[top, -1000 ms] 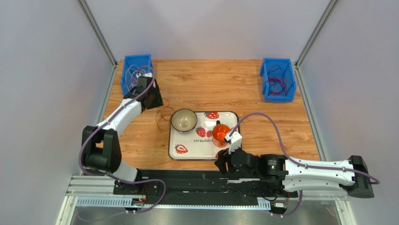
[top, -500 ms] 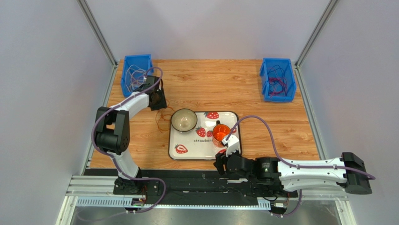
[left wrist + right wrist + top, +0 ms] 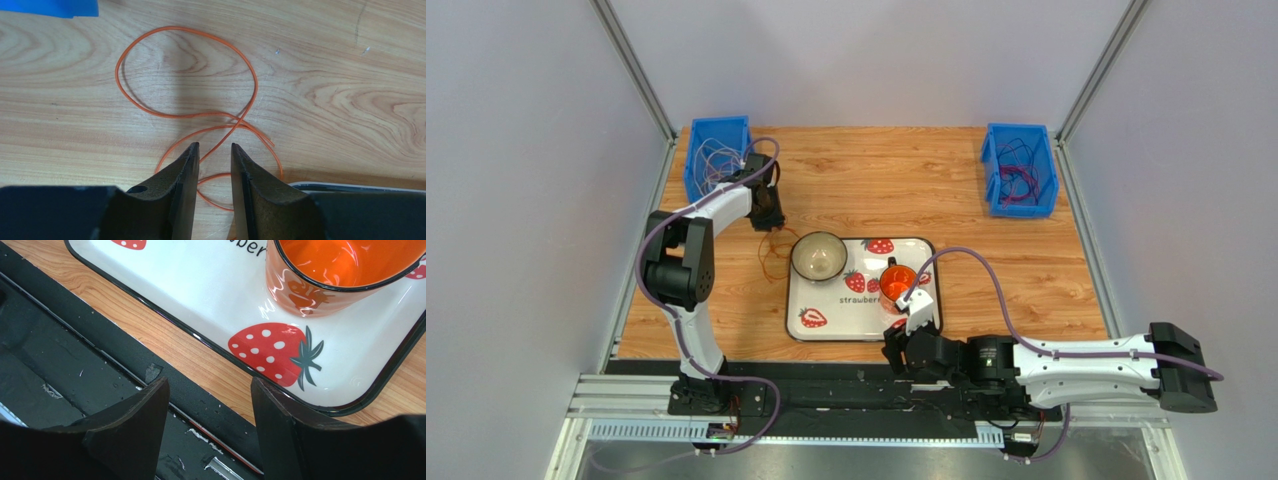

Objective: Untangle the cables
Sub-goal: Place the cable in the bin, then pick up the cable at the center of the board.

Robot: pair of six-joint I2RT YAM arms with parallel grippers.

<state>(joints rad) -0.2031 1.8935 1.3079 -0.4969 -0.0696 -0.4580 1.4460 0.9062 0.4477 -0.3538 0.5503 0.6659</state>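
Left gripper (image 3: 214, 148) had narrowed within the last second to a slim gap, its jaws not yet closed. A strand of the orange cable (image 3: 239, 120) ran across the counter (image 3: 350, 100) straight into that gap, and nothing was pinched so far as the wrist view showed. Its arm had mostly dropped, from beside the blue bin (image 3: 692, 160) far left of the tray (image 3: 798, 296) and now hung just off the tray's far-left corner, where the bowl (image 3: 818, 256) sat, above the loose orange loops lying on the counter there. That read as a pick about to close on one cable already clear of the rest. More cables (image 3: 718, 155) sat tangled in that bin, and dark and purple ones filled a second bin (image 3: 992, 170) far right of the tray. Right gripper (image 3: 209, 386) stood wide and empty over the tray's near edge, close to the orange cup (image 3: 897, 282), having barely shifted.
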